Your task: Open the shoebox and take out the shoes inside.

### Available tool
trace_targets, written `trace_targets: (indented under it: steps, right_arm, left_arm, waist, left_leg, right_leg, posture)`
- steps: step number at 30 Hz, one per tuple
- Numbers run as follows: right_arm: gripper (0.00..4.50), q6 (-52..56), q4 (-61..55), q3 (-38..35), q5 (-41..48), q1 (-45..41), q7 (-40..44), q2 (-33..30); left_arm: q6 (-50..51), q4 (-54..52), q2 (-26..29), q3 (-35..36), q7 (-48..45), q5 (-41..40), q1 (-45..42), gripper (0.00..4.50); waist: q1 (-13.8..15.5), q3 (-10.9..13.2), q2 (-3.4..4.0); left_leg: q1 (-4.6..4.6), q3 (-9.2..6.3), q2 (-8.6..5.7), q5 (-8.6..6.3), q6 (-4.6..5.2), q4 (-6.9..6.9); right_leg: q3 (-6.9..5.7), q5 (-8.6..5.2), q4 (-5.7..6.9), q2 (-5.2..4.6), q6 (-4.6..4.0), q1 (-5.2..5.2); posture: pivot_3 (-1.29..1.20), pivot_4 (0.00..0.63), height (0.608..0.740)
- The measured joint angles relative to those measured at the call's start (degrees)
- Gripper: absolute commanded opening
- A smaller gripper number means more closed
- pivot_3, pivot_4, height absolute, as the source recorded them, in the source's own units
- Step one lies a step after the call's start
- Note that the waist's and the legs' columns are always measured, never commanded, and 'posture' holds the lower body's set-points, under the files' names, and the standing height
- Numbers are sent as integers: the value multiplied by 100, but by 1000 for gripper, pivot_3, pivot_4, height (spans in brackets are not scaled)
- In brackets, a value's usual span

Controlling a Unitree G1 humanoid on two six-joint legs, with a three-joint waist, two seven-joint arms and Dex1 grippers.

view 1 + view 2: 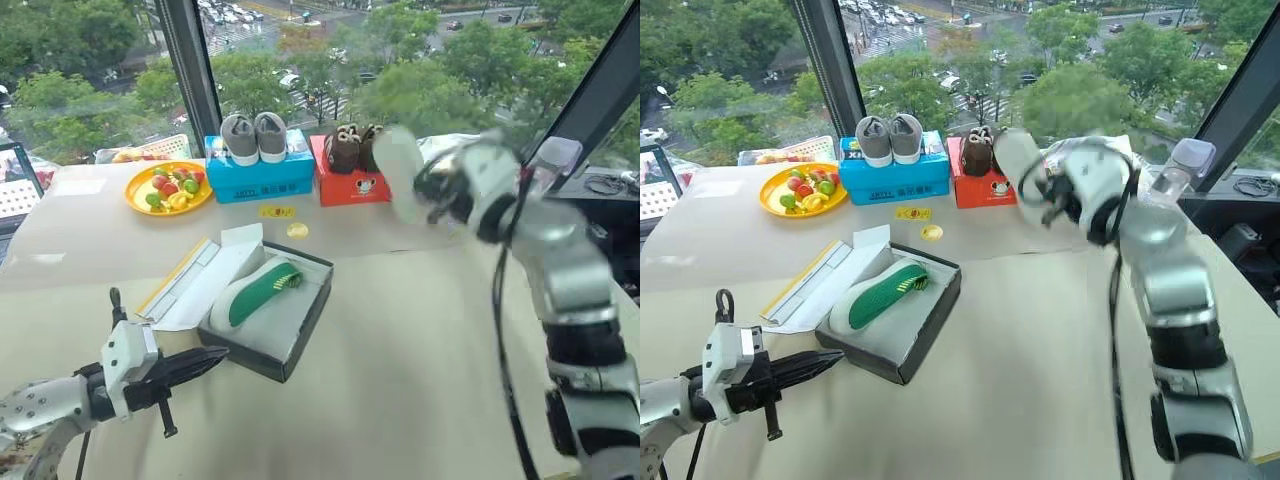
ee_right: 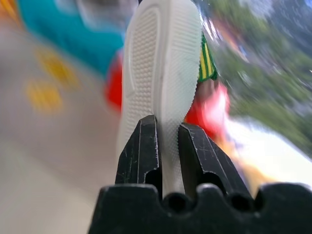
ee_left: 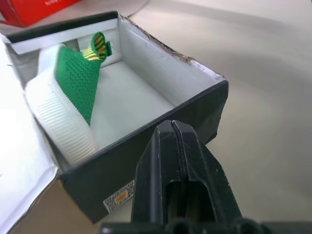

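Note:
The shoebox [image 1: 302, 332] lies open at mid-table, showing its black base and pale inside. Its lid [image 1: 200, 278] is folded out to the left. One green shoe [image 1: 255, 292] with a white sole rests on its side in the box. My left gripper [image 1: 215, 358] is shut and empty, low and just short of the box's near left corner [image 3: 214, 92]. My right gripper [image 2: 168, 124] is raised in the air on the right, shut on the other green shoe [image 1: 397, 170]. That shoe's white sole [image 2: 163, 63] faces the wrist camera.
Along the window stand a blue box [image 1: 262, 178] with a grey pair [image 1: 255, 136] on top and a red box [image 1: 345, 187] with a brown pair [image 1: 352, 146]. A yellow plate [image 1: 135, 195] of fruit sits at the back left. Small yellow stickers [image 1: 297, 230] lie behind the shoebox.

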Motion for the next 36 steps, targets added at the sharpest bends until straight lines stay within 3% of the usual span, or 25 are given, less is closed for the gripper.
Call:
trace_targets:
  steps: [3, 7, 10, 13, 21, 22, 25, 32, 36]
  right_arm:
    - [265, -286, -254, 585, -1092, 477, -641, -31]
    - [265, -613, -369, 1674, -3515, 1034, -1883, -162]
    - [265, -732, -194, 2318, -4696, 1353, -2175, -146]
    - [265, -742, -15, 2512, -5129, 1578, -2192, 68]
    - [265, -817, 379, 2285, -4988, 1870, -1833, 810]
    - [1184, -815, 402, 2204, -4845, 1885, -1679, 937]
    - [2113, -782, 325, 1954, -4387, 2089, -1258, 1188]
    - [4442, 194, -629, 857, -2831, 2251, 174, 1615]
    - [4477, 734, -1168, 606, -1928, 2155, 1361, 1210]
  left_arm:
    - [13, 22, 9, -73, -11, 0, -100, 0]
    - [40, 33, 24, -99, -37, -4, -110, 0]
    - [43, 33, 38, -101, -46, -6, -116, 0]
    - [46, 33, 47, -100, -49, -7, -119, 0]
    - [206, 33, 132, -100, -34, -28, -160, 0]
    - [242, 32, 132, -100, -22, -30, -160, 0]
    - [268, 30, 130, -100, -1, -30, -150, 0]
    - [266, 27, 131, -100, -3, -26, -134, 0]
    - [255, 27, 120, -98, -2, -23, -102, 0]
  waist:
    - [-91, 1, 1]
    - [-104, -1, -3]
    - [-103, -1, -5]
    - [-101, -3, -9]
    - [-128, -51, -86]
    - [-125, -56, -94]
    - [-111, -86, -141]
    - [-111, -101, -159]
    - [-104, -98, -155]
  left_leg:
    - [0, 0, 1, 1, 0, -2]
    - [0, 1, -2, -2, 5, 1]
    - [0, 4, -4, -3, 6, 4]
    - [3, 2, -4, -9, 17, 5]
    - [83, -3, 8, -27, 46, 1]
    - [95, -3, 10, -27, 45, 0]
    - [105, -6, 22, -26, 43, -1]
    - [110, -4, 40, -36, 26, -8]
    - [106, -3, 67, -50, 1, -15]
  right_leg:
    - [6, -2, 3, 1, 3, -3]
    - [7, -29, 2, -3, 46, -2]
    - [10, -29, 2, -3, 47, -1]
    - [9, -27, 2, -1, 45, 2]
    - [6, -54, 8, 7, 9, 66]
    - [6, -55, 13, 8, 7, 72]
    - [-1, -57, 16, 12, 1, 82]
    - [-2, -57, 13, 22, -14, 84]
    - [-2, -37, 13, 61, -57, 68]
  posture:
    - [0, 150, 731]
    - [0, 150, 731]
    - [0, 150, 731]
    - [0, 150, 731]
    - [0, 150, 731]
    - [0, 150, 731]
    - [0, 150, 731]
    - [0, 150, 731]
    - [0, 150, 731]
